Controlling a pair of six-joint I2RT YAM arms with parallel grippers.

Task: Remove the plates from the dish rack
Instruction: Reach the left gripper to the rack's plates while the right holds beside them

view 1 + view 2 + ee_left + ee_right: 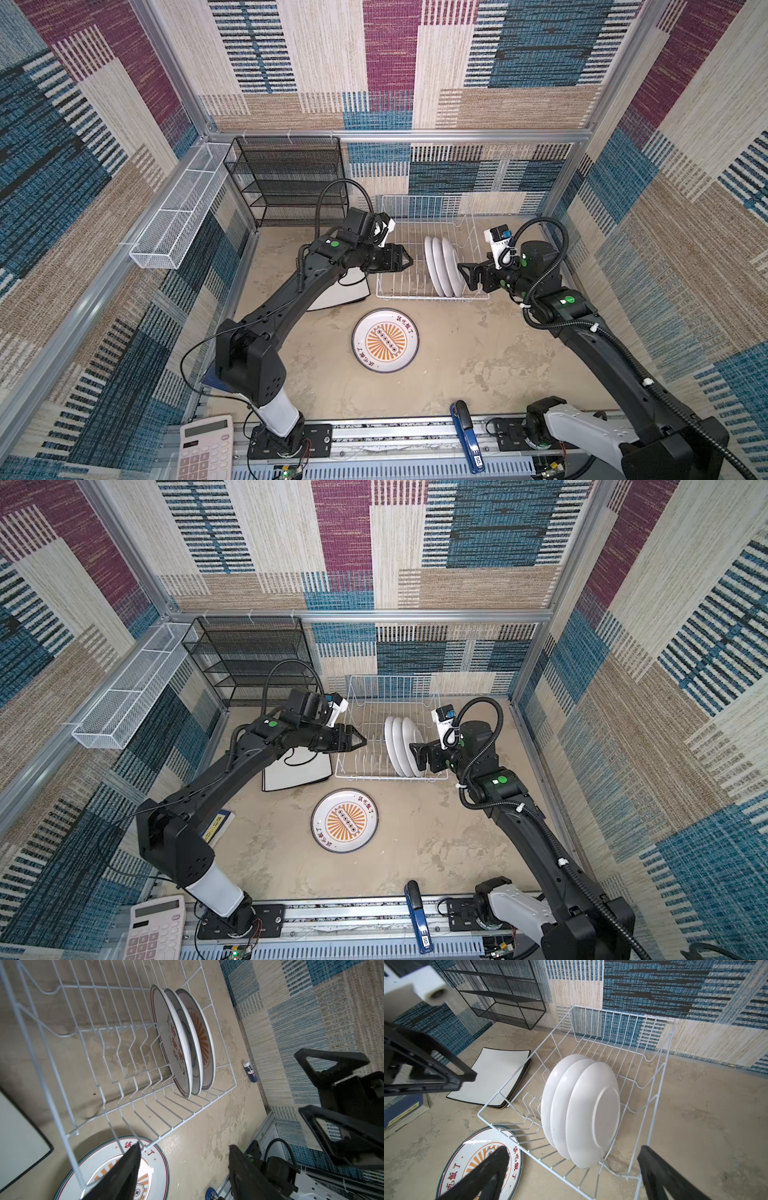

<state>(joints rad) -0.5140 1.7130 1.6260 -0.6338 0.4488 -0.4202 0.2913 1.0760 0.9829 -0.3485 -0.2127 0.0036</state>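
The white wire dish rack [399, 232] [361, 729] [87, 1028] [618, 1022] stands at the back of the table. Three round white plates [444, 266] [402, 746] [182, 1043] [581, 1109] stand upright at its right end. A round plate with an orange sunburst [385, 340] [345, 820] [475, 1159] lies flat in front of the rack. Square white plates with black edges [345, 295] [295, 773] [494, 1076] are stacked to the rack's left. My left gripper [409, 262] [184, 1146] hovers open over the rack's left end. My right gripper [464, 276] [573, 1148] is open and empty beside the rightmost plate's back.
A black mesh shelf [286, 178] and a long white mesh basket [178, 212] stand at the back left. A pink calculator [205, 449] and a blue stapler [467, 436] lie at the front edge. A book [216, 825] lies under the left arm. A small bottle [250, 1071] lies by the right wall.
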